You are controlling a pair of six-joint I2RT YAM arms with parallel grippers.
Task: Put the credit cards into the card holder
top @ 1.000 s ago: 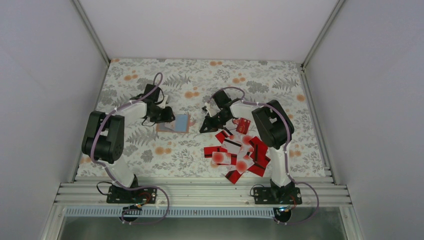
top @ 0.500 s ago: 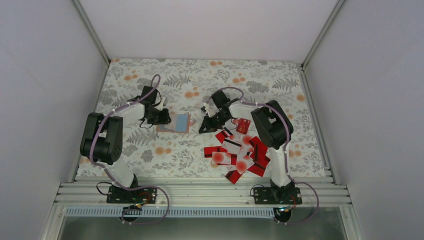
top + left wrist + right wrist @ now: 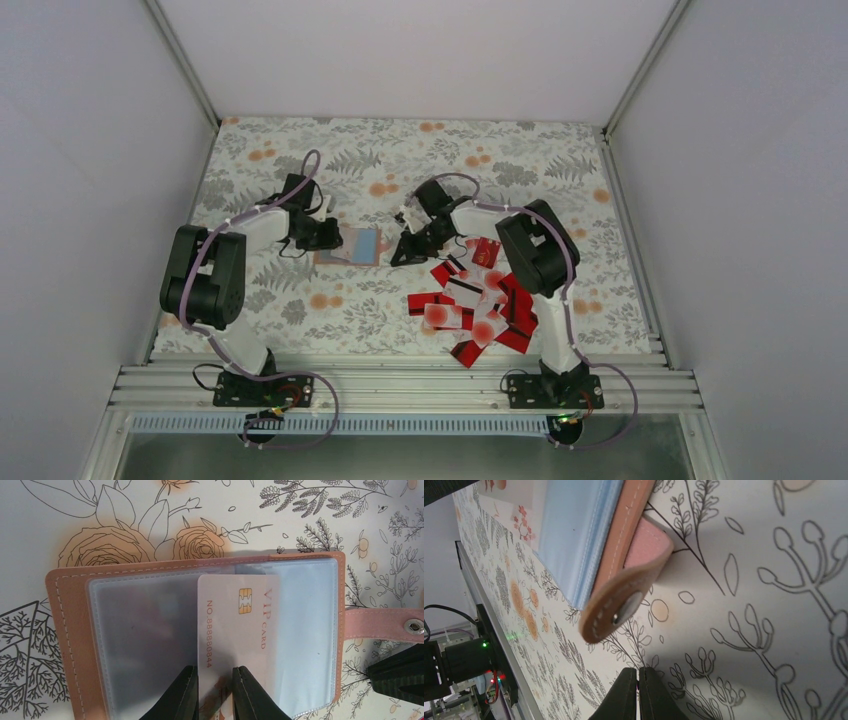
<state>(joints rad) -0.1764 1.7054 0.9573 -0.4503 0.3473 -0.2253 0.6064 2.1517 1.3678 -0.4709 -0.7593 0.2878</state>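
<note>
The white card (image 3: 240, 625), chip and VIP lettering facing up, lies lengthwise on the clear sleeves (image 3: 140, 640) of the open card holder (image 3: 65, 630), near the middle of the left wrist view. In the top view the holder sits left of centre on the tabletop (image 3: 500, 160), and the other credit cards (image 3: 480, 305) are heaped to its lower right. I cannot tell whether the card's far end has entered a pocket or only rests on the plastic.

The left jaws stand narrow with a slim gap. Their fingertips (image 3: 189, 692) are over the card's near end at the bottom edge of the frame and seem to bear on its face rather than pinch it. The right jaws are shut and empty, with fingertips (image 3: 626, 695) low to the tabletop near the holder's raised snap strap (image 3: 624, 610), apparently not touching it.

If the card's leading edge has missed the pocket mouth, a push would likely skate it across the slick sleeve or wedge it between two pages near the spine. Nothing visibly pins the holder, so the same push could shove the whole holder toward the top of the frame. The fingertips could also slip off the glossy card. A small move by the right jaws might catch the strap and turn the holder.
</note>
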